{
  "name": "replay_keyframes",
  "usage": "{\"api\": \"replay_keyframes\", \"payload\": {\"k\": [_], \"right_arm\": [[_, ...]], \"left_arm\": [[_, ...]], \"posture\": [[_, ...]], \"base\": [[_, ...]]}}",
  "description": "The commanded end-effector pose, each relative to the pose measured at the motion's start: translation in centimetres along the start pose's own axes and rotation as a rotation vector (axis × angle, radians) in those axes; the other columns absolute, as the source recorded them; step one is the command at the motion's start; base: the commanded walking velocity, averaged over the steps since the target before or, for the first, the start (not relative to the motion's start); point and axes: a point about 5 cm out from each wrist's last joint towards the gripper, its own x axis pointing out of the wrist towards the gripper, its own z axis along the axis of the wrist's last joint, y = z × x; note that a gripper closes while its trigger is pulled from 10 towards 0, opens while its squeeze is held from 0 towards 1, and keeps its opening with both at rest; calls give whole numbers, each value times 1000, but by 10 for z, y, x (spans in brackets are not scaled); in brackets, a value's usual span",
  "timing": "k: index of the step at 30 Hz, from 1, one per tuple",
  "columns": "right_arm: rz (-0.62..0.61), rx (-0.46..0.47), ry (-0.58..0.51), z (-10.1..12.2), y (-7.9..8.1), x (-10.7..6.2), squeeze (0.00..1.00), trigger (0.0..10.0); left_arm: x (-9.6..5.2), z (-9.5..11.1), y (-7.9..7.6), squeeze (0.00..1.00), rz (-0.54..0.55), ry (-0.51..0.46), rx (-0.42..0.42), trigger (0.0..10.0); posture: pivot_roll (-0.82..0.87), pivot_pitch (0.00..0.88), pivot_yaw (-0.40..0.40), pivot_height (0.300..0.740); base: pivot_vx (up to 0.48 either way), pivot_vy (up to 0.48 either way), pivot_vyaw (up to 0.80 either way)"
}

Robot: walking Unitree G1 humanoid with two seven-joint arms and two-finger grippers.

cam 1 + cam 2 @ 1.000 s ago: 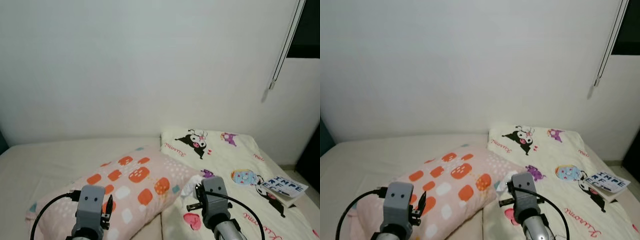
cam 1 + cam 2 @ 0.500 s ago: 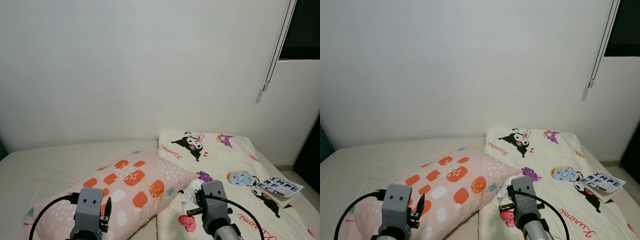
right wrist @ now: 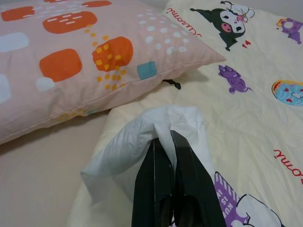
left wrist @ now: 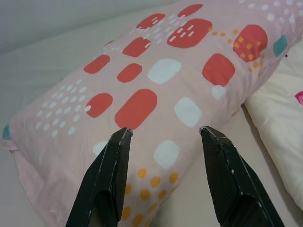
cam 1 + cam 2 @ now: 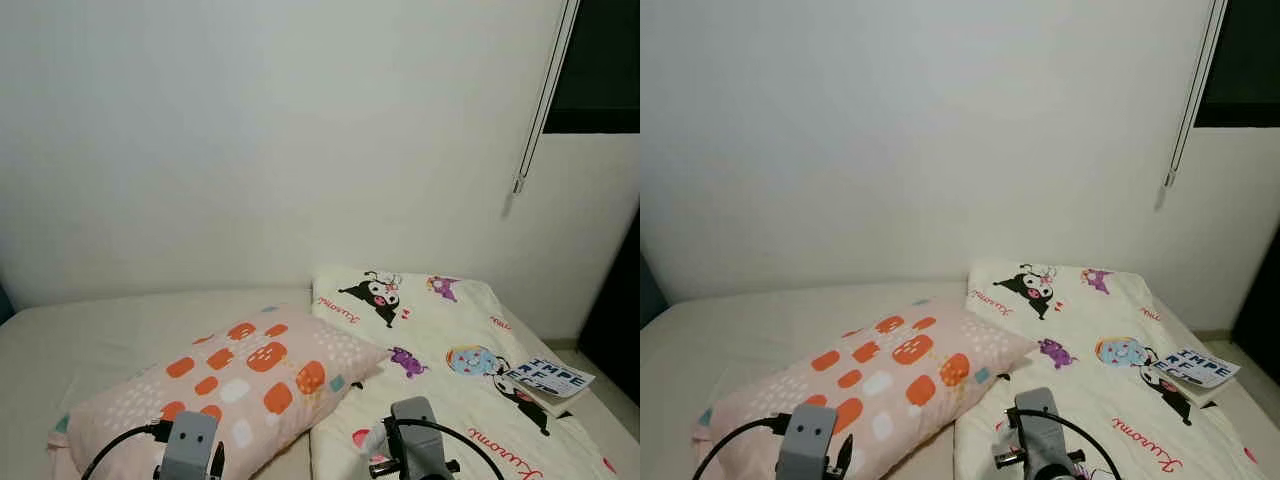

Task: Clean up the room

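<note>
left gripper (image 4: 163,130) — jaws spread wide; right gripper (image 3: 169,135) — jaws pinched closed.

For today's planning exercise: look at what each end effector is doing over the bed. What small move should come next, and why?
Probably carry the white tissue away from the bed for disposal: the right end effector is shut on it above the cartoon blanket, while the left end effector hangs open over the pink pillow.

a home bedroom: bed (image 5: 120,320) with patterned pillow (image 5: 230,385) and cartoon blanket (image 5: 440,340)
</note>
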Motion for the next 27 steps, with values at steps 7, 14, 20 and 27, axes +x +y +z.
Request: {"api": "replay_keyframes", "payload": {"k": [7,14,20,27], "right_arm": [[1,3,6,-5,3,0,0,10000],[-5,11,6,-6,1,0,0,10000],[2,16,0,-5,1,0,0,10000],[8,16,-5,-5,2,0,0,10000]], "left_arm": [[-2,-12,0,0,-18,27,24,10000],[0,-8,2,0,3,9,2,10000],[2,-4,2,0,5,-13,3,10000],[3,-4,3,0,6,-16,4,10000]], "posture": [[-41,77,-15,740],[-40,78,-16,740],[-40,80,-16,740],[-39,79,-18,740]], "base": [[0,0,0],[0,0,0],[0,0,-102],[0,0,-773]]}}
